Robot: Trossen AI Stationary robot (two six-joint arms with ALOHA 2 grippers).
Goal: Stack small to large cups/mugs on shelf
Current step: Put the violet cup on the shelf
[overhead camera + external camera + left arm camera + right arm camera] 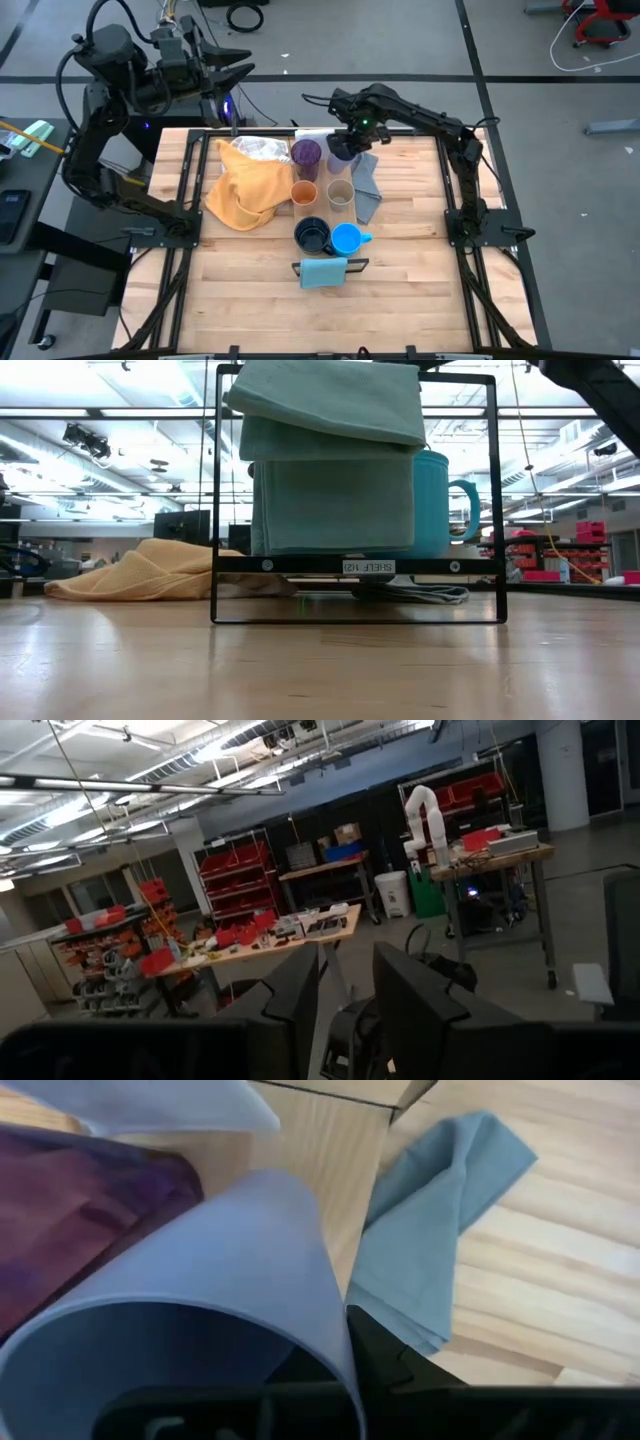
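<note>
Fingers of the right gripper [345,140] are pressed together on the rim of the lavender cup [200,1290], which the right wrist view shows tilted, its open mouth turned toward the camera. In the high view that gripper sits over the far middle of the desk [400,290], just beside the dark purple tumbler [306,155], which stands upright to its left. Next to the lavender cup lies the grey cloth [366,188], rumpled on the wood on the right side of the cluster. Nearer the front edge stand the orange cup [304,193] and the beige cup [340,192], side by side, and in front of them the navy mug [312,236] and the bright blue mug [346,239], touching or nearly so. A folded teal cloth [322,272] hangs over a small black wire rack [355,565] just in front of the mugs; the low view looks straight through that rack. The yellow cloth [243,188] is heaped to the left of the cups. The left gripper [238,72] is held up beyond the far left corner of the desk, away from everything on it, its fingers [415,1010] standing partly apart with nothing between them.
</note>
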